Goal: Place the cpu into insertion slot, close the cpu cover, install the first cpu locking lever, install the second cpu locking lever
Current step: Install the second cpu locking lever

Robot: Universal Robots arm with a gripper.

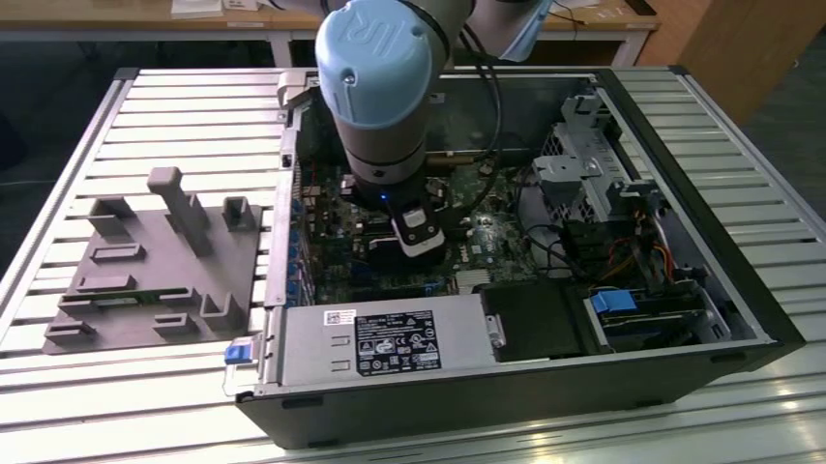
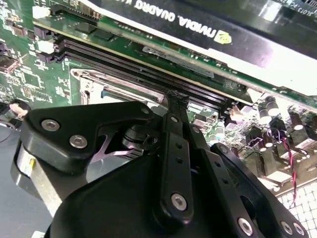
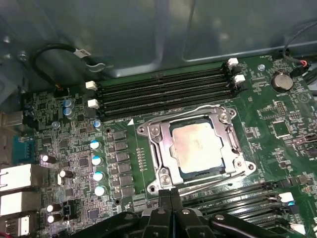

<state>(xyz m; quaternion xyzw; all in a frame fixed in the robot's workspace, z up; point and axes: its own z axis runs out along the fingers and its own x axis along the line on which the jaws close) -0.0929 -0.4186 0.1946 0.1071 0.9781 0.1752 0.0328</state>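
Observation:
In the first wrist view the cpu [image 3: 198, 146], with its dull silver-tan top, lies flat in the insertion slot [image 3: 237, 148] on the green board. The cpu cover [image 3: 162, 148], a silvery frame, is folded down around it. One wire locking lever [image 3: 203, 108] runs along the side by the memory slots. The other lever [image 3: 213, 181] runs along the opposite side. My gripper [image 3: 171, 194] is shut, its tips pressed together just off the socket corner nearest them, with nothing visible between. It also shows in the second wrist view [image 2: 176, 96] and, low inside the case, in the exterior view [image 1: 410, 237].
Long black memory slots [image 3: 163, 88] flank the socket. A black graphics card [image 2: 198, 25] stands close to the fingers. The open computer case [image 1: 684, 242] holds a power supply [image 1: 387, 338] and a drive cage [image 1: 594, 174]. A grey fixture [image 1: 155, 261] lies at the exterior view's left.

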